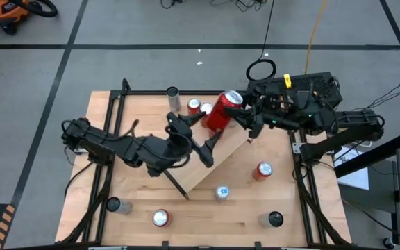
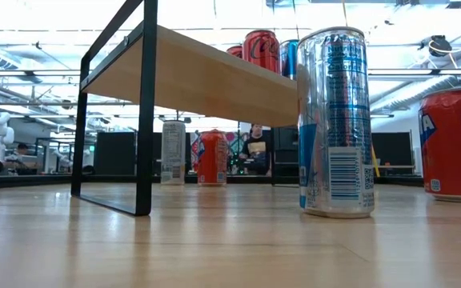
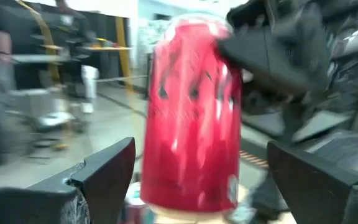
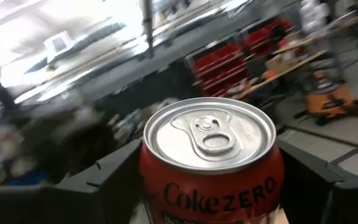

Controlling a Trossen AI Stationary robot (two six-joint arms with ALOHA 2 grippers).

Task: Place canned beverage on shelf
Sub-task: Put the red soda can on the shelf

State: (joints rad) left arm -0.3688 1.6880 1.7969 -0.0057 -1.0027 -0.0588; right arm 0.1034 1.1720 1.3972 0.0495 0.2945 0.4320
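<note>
An orange vacuum [image 1: 9,12] — cables [image 1: 261,69] on the floor.

Red can [image 3: 191,118] between the left end effector's [image 3: 197,180] spread fingers, another dark end effector [image 3: 272,53] at its top.

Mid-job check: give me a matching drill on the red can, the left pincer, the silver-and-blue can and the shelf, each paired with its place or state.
Things:
1. red Coke Zero can
2. left pincer
3. silver-and-blue can
4. shelf

Places or states:
A. lies diagonally across the tabletop
B. open, fingers either side of the red can, not touching it
C. upright on the tabletop, near the shelf
D. in the air above the shelf, gripped by the right pincer

Pairs: 1-D, 2-B, 3-C, 4-A
</note>
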